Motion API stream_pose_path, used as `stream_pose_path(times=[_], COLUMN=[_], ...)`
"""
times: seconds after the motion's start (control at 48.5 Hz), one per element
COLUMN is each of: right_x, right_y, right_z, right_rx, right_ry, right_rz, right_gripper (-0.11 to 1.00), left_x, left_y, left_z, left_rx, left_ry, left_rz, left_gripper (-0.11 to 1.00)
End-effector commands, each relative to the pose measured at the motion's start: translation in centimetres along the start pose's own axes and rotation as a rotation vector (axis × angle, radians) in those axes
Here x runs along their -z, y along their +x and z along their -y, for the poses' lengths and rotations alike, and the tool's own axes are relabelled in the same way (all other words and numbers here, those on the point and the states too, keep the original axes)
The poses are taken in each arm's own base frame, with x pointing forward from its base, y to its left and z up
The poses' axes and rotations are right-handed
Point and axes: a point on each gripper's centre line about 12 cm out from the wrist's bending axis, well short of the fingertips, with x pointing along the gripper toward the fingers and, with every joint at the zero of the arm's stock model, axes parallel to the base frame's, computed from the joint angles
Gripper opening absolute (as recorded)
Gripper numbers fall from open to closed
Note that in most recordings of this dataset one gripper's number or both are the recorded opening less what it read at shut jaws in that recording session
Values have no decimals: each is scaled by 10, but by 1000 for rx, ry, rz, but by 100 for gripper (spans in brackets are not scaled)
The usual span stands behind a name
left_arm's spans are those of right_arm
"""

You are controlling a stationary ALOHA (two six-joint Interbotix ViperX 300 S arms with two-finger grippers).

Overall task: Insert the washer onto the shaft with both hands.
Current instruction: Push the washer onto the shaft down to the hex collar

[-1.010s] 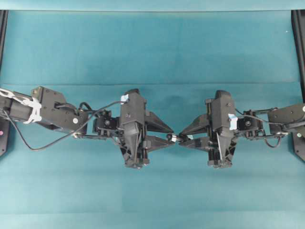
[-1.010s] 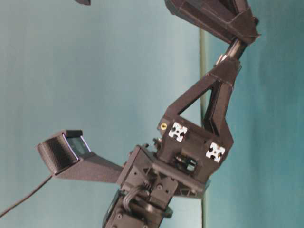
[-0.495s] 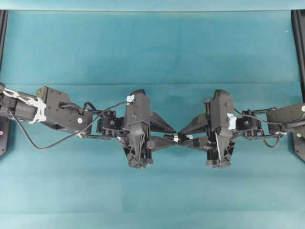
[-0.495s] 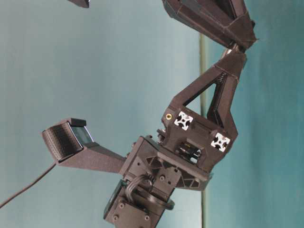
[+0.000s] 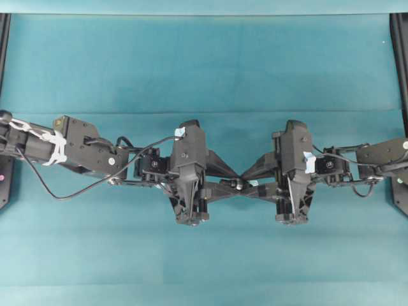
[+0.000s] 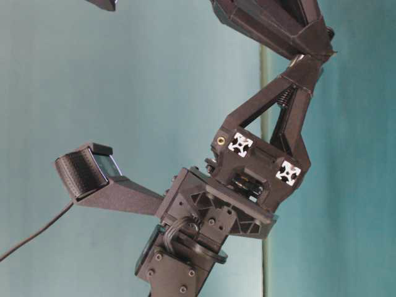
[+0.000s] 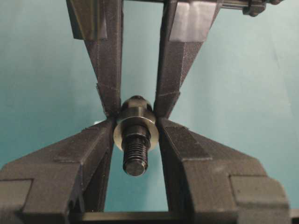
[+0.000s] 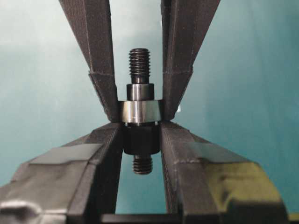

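Above teal counter (image 5: 204,64), my left hand (image 7: 135,135) pinches washer (image 7: 136,132), threaded over shaft (image 8: 139,116); right hand (image 8: 138,135) clamps shaft body, fingertips meeting mid-air.

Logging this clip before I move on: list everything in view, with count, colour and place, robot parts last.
washer: one, silver-grey, ringed around the shaft, between the left gripper's fingertips.
shaft: one, dark grey, threaded ends, passing through the washer, gripped at its thicker body.
table cover: one, teal, under both arms.
left gripper: one, black, fingertips on the washer's sides, meeting the right one mid-table.
right gripper: one, black, closed on the shaft.
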Motion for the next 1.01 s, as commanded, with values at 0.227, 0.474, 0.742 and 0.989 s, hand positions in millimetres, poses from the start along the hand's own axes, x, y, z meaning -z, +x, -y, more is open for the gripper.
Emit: stream_pose_path(times=[0.227,0.474,0.742,0.989], right_x=[-12,-12,-10,-7], right_y=[1,1,0,0], right_z=[-1,-1,-1,0], right_rx=[-4,-4,-4,-2], right_ry=[0,-2,-3,-1], right_rz=[43,41,35,24], right_gripper=[0,0,0,0], left_x=[-14,-19,-27,-30], left_y=[1,2,-2,-10], left_z=[1,-2,-11,-12], left_rx=[3,-2,-21,-25], left_ry=[-7,-11,-20,-24], left_rz=[31,41,60,58], left_gripper=[37,37,89,90])
